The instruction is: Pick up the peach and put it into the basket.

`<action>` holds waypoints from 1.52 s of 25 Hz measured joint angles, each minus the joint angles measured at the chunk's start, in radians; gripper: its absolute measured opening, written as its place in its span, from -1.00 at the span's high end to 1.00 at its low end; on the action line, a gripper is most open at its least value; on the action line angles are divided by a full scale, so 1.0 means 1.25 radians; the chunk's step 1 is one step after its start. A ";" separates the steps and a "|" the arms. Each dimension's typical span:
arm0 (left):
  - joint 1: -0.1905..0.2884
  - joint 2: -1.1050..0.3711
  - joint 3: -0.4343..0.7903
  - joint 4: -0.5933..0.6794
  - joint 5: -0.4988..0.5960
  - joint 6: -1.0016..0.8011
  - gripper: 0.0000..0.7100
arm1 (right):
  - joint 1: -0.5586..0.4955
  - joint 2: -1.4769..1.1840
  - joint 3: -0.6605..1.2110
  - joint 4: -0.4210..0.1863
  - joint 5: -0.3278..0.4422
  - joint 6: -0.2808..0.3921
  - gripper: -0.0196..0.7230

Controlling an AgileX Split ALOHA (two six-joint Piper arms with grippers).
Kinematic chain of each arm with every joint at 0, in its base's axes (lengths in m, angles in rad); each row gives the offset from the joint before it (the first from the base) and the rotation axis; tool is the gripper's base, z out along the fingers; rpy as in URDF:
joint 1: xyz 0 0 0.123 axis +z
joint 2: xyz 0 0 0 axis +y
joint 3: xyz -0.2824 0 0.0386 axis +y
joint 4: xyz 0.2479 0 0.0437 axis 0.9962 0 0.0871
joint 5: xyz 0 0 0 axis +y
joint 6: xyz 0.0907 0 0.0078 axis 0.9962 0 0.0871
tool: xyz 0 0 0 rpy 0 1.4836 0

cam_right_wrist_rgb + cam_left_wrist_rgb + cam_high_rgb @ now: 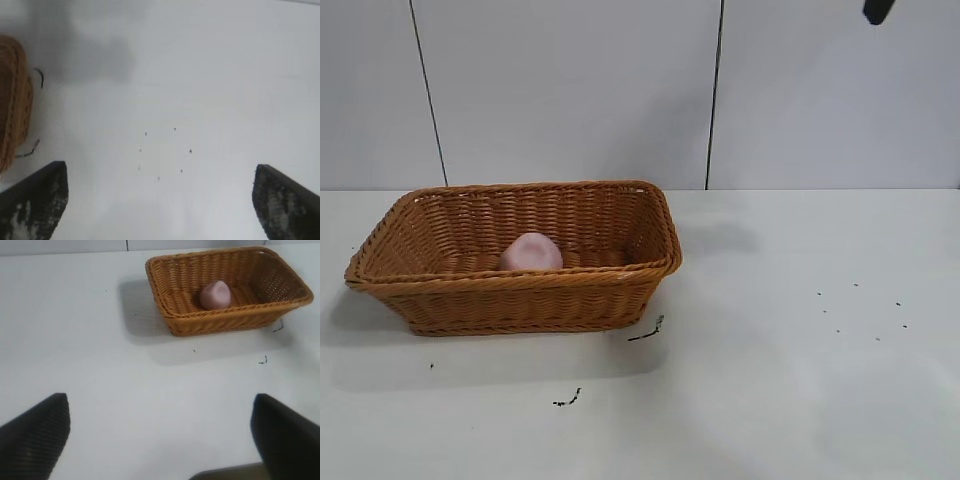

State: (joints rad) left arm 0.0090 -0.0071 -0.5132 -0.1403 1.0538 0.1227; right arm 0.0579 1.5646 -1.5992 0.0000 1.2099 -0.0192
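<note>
The orange-brown wicker basket (640,215) stands on the white table at the left. The dusty-pink peach (531,252) lies inside it, near the front wall. Both also show in the left wrist view, the basket (165,300) with the peach (215,295) resting on its floor. My left gripper (160,405) is open and empty, well back from the basket over bare table. My right gripper (160,170) is open and empty, high over the table's right part; only a dark tip (877,10) shows at the top right of the exterior view. The basket's end (12,100) edges the right wrist view.
Small dark specks (865,310) dot the table's right side. Dark marks lie near the basket's front corner (648,331) and in front of it (568,399). A white panelled wall stands behind the table.
</note>
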 joint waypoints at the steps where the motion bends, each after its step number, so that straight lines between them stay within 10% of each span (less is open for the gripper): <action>1: 0.000 0.000 0.000 0.000 0.000 0.000 -0.96 | 0.000 -0.043 0.049 0.000 0.000 0.002 -0.93; 18: 0.000 0.000 0.000 0.000 0.000 0.000 -0.96 | 0.000 -0.943 0.815 0.000 -0.108 0.015 -0.93; 38: 0.000 0.000 0.000 0.000 0.000 0.000 -0.96 | 0.000 -1.256 0.892 0.000 -0.151 0.021 -0.93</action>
State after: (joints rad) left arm 0.0090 -0.0071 -0.5132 -0.1403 1.0538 0.1227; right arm 0.0579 -0.0060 -0.4840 0.0000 1.0209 0.0066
